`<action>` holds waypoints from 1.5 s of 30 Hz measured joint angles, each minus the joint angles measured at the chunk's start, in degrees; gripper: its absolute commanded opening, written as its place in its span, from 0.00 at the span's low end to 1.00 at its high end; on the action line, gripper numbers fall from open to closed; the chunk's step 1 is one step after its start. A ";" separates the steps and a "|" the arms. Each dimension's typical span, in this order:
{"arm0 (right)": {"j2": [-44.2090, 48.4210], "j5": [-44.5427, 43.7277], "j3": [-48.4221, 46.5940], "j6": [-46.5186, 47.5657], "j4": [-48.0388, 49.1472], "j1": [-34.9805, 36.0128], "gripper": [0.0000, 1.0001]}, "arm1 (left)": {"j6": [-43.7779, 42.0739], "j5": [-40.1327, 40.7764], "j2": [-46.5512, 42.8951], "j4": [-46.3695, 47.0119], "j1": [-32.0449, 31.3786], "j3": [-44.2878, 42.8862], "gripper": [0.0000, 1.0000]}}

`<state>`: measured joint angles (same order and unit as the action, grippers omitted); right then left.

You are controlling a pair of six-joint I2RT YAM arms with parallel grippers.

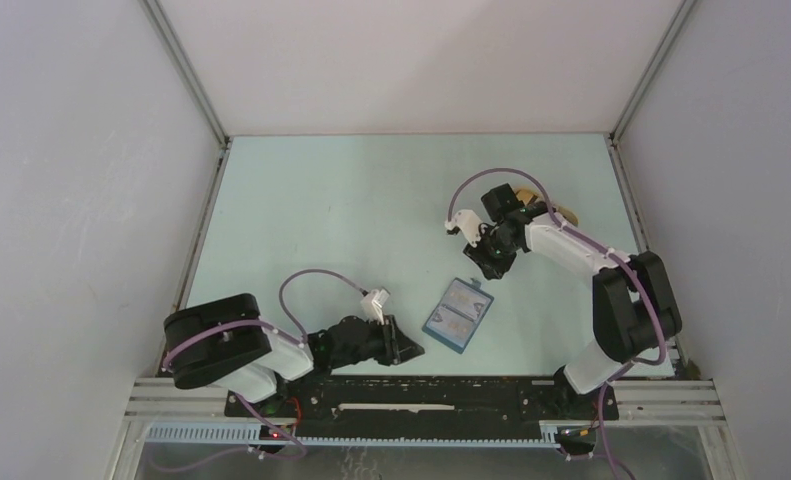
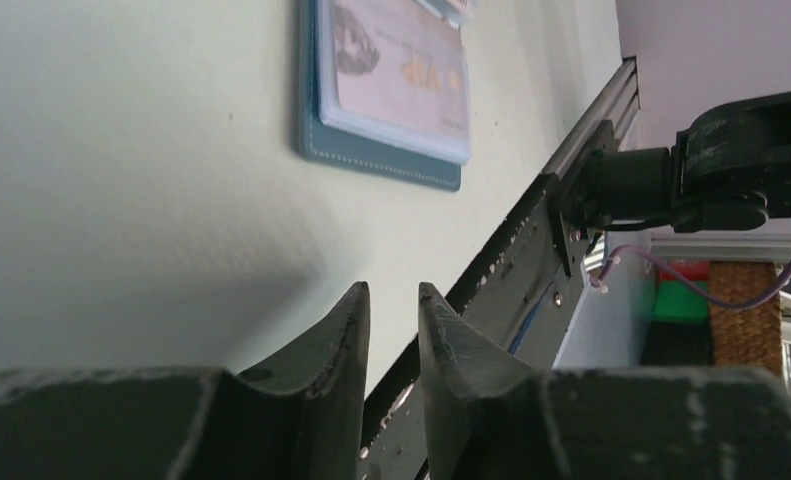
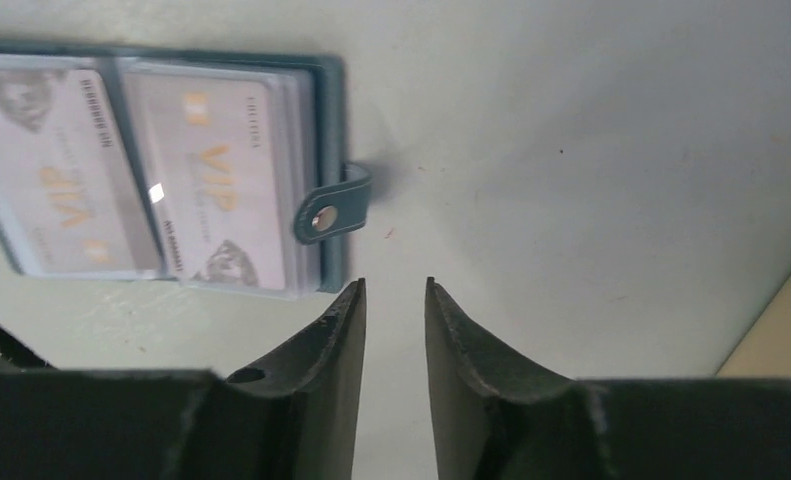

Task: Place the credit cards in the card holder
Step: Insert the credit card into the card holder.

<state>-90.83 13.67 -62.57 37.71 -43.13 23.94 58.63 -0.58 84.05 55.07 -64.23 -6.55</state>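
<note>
Teal-blue and spread open, the card holder (image 1: 458, 315) is seen lying flat on the pale green counter (image 1: 321, 210), near the front edge and between the two arms. Two credit cards (image 3: 211, 180) are held side by side under its clear inner pockets, each whitish-grey with gold "VIP" lettering. A snap tab (image 3: 333, 208) is seen projecting from one edge of the cover.

The left claw (image 2: 391, 290) is kept low over the counter, just to the left of the holder and apart from it. Its fingers are parted by a narrow gap and nothing is gripped between them. The right claw (image 3: 393, 285) is set just beyond the holder's far end, close to the tab, with its fingers likewise slightly parted and empty. Neither claw is seen touching the holder.

Behind the right arm a tan object (image 1: 568, 213), possibly a tray, is largely hidden. A metal rail (image 2: 591, 120) is seen along the counter's near edge.
</note>
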 measured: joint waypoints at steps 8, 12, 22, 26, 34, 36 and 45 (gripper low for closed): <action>-7.78 -2.38 -0.09 -1.44 0.15 -0.63 0.20 | 3.82 3.50 0.09 -6.73 -4.92 -2.10 0.29; -10.71 -1.14 -0.31 -1.86 -1.60 -0.66 0.18 | 5.88 5.05 1.07 -8.31 -6.43 -3.82 0.24; -13.60 3.76 -3.10 -1.86 -5.38 -0.72 0.16 | 14.21 7.93 4.28 -6.73 -7.82 -4.44 0.20; -14.03 5.22 -3.28 -1.86 -6.32 -0.68 0.16 | 18.21 8.57 6.21 -3.63 -7.87 -3.67 0.20; -15.23 7.63 -3.93 -1.90 -8.50 0.04 0.15 | 23.93 9.64 9.18 5.31 -6.73 0.59 0.24; -15.34 7.98 -3.93 -1.90 -8.87 0.52 0.15 | 24.06 10.05 9.18 7.61 -5.99 2.16 0.29; -15.45 8.66 -3.93 -2.05 -9.42 1.53 0.16 | 23.02 10.80 9.29 12.24 -3.98 3.45 0.49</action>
<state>-106.28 22.33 -66.50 35.66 -52.56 25.47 81.65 10.22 93.34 67.31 -68.20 -3.09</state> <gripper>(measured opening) 0.156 0.465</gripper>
